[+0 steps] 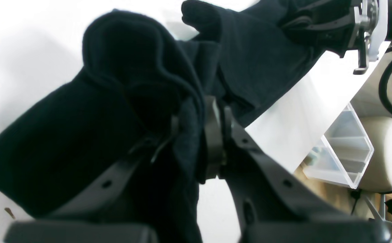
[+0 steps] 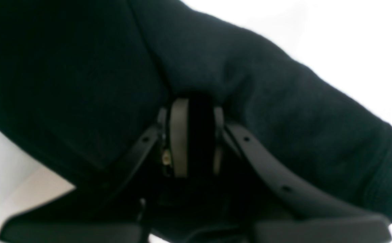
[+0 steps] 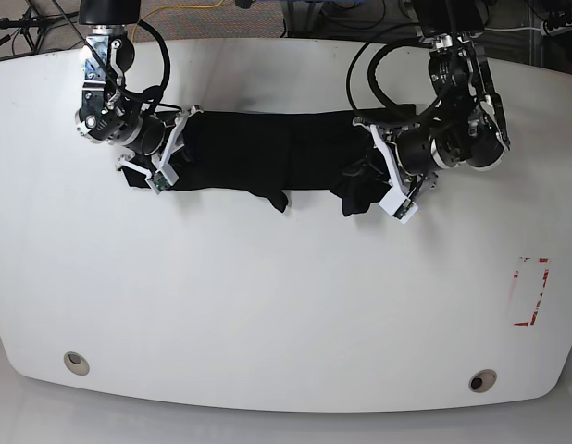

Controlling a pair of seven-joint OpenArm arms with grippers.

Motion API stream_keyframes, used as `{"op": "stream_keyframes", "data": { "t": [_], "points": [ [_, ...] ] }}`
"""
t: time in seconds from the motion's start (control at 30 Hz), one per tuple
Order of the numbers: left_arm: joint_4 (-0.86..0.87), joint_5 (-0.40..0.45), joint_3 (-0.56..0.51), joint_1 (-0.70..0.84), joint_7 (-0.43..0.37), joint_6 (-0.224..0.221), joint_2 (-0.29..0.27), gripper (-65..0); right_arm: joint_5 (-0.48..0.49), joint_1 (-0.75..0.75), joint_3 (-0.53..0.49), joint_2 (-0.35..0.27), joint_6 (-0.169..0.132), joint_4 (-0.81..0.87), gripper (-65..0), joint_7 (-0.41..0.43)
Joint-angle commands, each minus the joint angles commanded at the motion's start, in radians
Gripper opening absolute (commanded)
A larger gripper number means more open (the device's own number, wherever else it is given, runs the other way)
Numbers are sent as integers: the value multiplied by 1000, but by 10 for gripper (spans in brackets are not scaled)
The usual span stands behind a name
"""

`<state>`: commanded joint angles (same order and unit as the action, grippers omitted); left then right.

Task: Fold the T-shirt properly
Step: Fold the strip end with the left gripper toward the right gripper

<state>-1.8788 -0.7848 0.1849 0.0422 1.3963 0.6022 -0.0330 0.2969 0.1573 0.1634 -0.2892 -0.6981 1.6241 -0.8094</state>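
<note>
The black T-shirt lies bunched into a long band across the far part of the white table, stretched between both arms. My left gripper is shut on the band's right end. In the left wrist view the left gripper pinches a thick fold of the T-shirt, which hangs in loose loops. My right gripper is shut on the left end. In the right wrist view its pads clamp dark cloth. No lettering or chest mark shows.
A red outline mark sits at the table's right side, and two round holes lie near the front edge. Beyond the table edge, the left wrist view shows a clear plastic box and a beige cushion. Cables hang behind the arms.
</note>
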Motion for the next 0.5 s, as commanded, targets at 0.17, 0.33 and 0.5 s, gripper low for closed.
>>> {"op": "stream_keyframes", "data": {
  "t": [0.17,0.33,0.5],
  "points": [
    [0,-2,-63,0,0,0,0,-418,2,0,0,0,0,0,-560,0],
    [-9,-17,-118,2,0,-60,-2,-269,2,0,0,0,0,0,-558,0],
    [-17,-149,-146,2,0,-129,-2,-264,3,0,0,0,0,0,-558,0]
  ]
}}
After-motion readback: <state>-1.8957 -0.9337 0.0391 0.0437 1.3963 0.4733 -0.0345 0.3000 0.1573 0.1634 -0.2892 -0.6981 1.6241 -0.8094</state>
